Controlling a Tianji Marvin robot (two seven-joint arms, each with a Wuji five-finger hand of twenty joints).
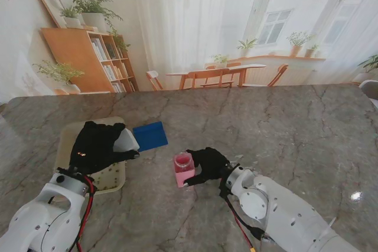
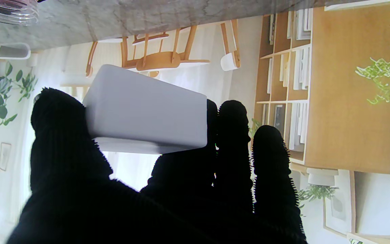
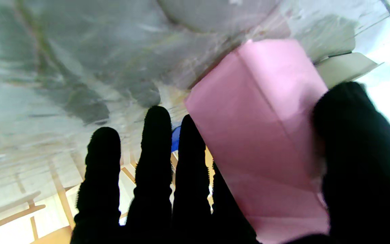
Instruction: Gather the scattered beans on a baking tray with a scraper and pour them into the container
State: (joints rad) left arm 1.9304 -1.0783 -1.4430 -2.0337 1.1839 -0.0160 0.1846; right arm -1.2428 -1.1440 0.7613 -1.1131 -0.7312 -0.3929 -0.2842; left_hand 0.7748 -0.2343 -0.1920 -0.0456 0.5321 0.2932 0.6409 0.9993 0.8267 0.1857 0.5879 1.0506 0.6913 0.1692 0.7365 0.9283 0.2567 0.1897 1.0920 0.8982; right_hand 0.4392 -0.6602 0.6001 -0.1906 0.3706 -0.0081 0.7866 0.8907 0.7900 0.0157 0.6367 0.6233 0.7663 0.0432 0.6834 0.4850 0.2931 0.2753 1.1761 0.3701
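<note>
1. The marble table (image 1: 236, 116) carries everything; I place the rest by the baking tray (image 1: 66, 136), which lies on it to my left, cream-coloured, with small greenish beans (image 1: 109, 174) scattered on its near part — too small to count.
2. My left hand (image 1: 97, 146) hovers over the tray, clenched on a white scraper (image 1: 126, 141); the wrist view shows its blade (image 2: 147, 108) pinched between thumb and fingers.
3. Just right of the tray's far corner lies a blue flat piece (image 1: 150, 136), untouched.
4. Farther right of the tray, my right hand (image 1: 207, 165) grips a pink-and-clear jar (image 1: 185, 177), thumb on one face.
5. The clear container (image 1: 183, 160) is the jar in that hand.
6. My judgement — lower the white edge flat onto the tray floor and sweep the beans toward one corner slowly, so none hop the rim.
</note>
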